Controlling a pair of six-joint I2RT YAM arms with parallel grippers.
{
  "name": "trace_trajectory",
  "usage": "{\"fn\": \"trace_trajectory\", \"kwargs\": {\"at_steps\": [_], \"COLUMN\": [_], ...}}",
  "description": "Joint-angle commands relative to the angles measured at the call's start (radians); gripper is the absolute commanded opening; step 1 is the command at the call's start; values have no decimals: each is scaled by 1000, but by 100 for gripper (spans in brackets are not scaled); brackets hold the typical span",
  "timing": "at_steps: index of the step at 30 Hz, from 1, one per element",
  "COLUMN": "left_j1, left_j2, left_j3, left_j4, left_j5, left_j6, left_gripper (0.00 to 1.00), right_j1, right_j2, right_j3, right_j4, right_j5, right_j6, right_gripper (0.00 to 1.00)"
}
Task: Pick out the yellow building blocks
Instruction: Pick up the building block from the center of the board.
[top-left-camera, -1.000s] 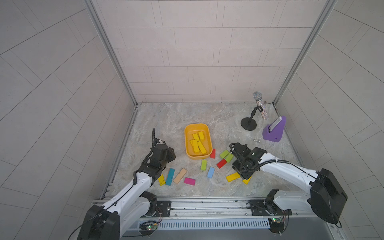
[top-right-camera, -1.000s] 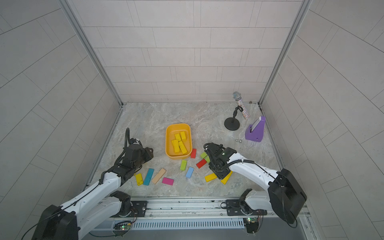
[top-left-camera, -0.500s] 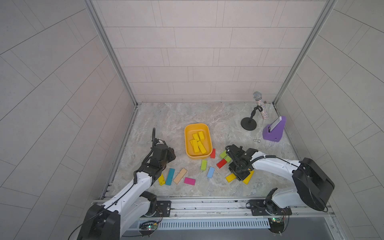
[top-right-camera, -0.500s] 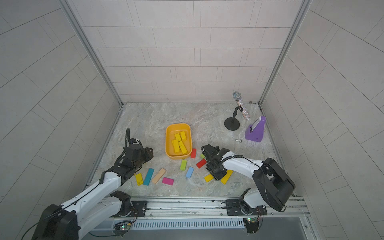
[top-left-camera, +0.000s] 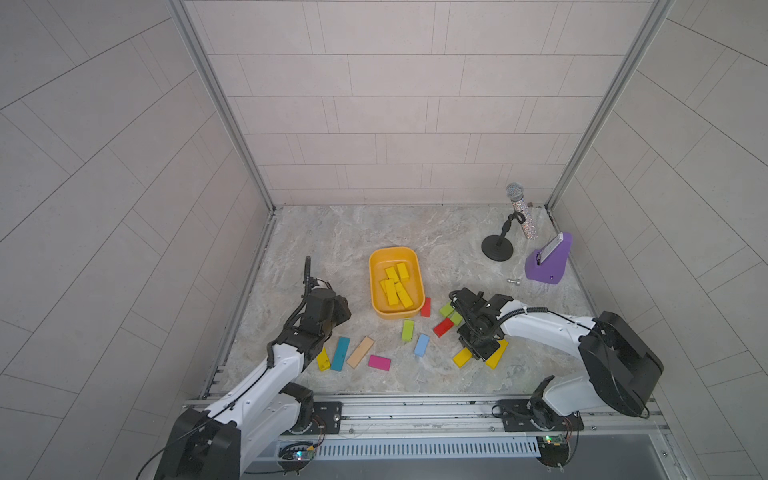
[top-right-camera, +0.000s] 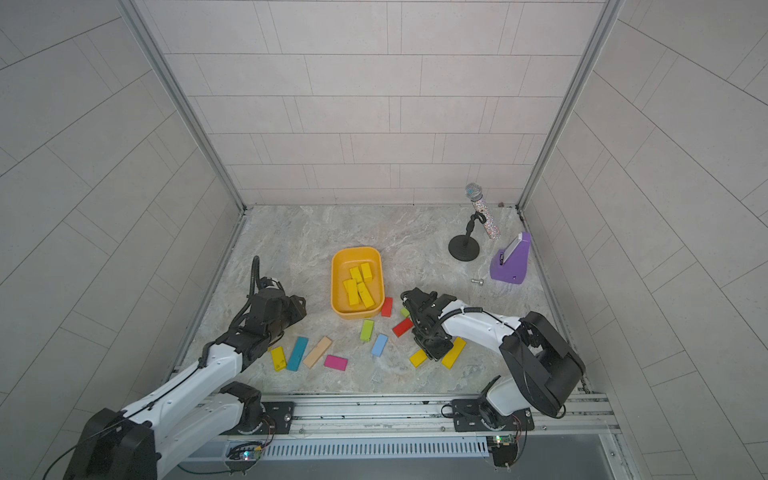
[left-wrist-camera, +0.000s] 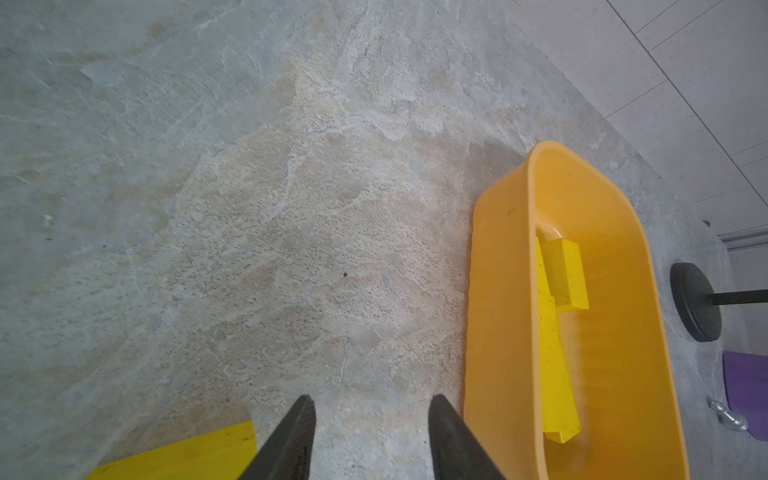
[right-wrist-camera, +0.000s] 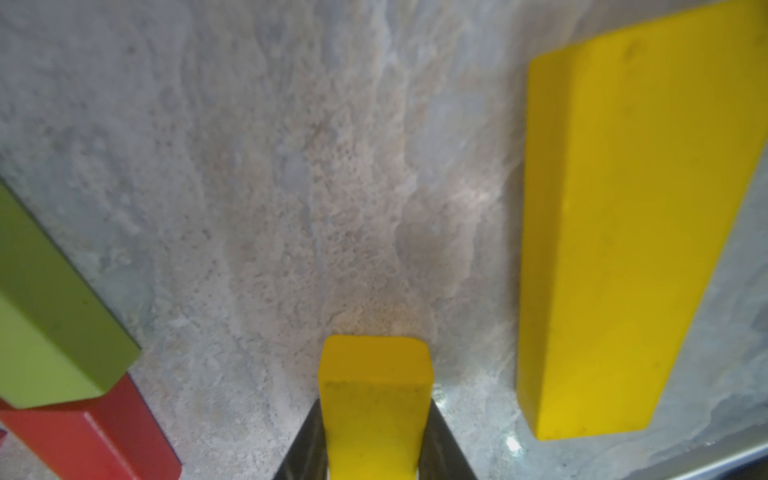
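Yellow building blocks lay in the orange plastic tub; right claw clamped another yellow block near the marble tabletop's front edge, presumably tub-bound; left claw hung half-open, empty.

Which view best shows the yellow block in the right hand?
Right wrist: the block fills the foreground, clamped between the fingers. In both top views it is tiny, mostly hidden under the right hand. Left wrist misses it.
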Motion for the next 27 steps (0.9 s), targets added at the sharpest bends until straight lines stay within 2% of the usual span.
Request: {"fn": "trace_trajectory", "kwargs": {"at_steps": [1,6,12,19,27], "left_j1": [6,6,7,15,22], "left_j2": [0,5,8,14,64], "left_j3": [6,7,23,38,78], "left_j4": [-10,-3,-7,-3,10], "left_j5": [-25,-23,-31,-72,-92], "left_j6": [-4,-3,5,13,21], "left_gripper": [50,49,50,50,50], "right_j1": [-2,-2,-2,4,11], "right_j2": [-1,-61,-29,156,339], "right_j3": [-3,108,368,652,882], "right_j4": [29,-49,-151,-193,-236], "right_j5": [16,123,253,153,72], "right_j6": [27,-74,-350,-724,-1002], "right_gripper": [20,17,15,15,15]}}
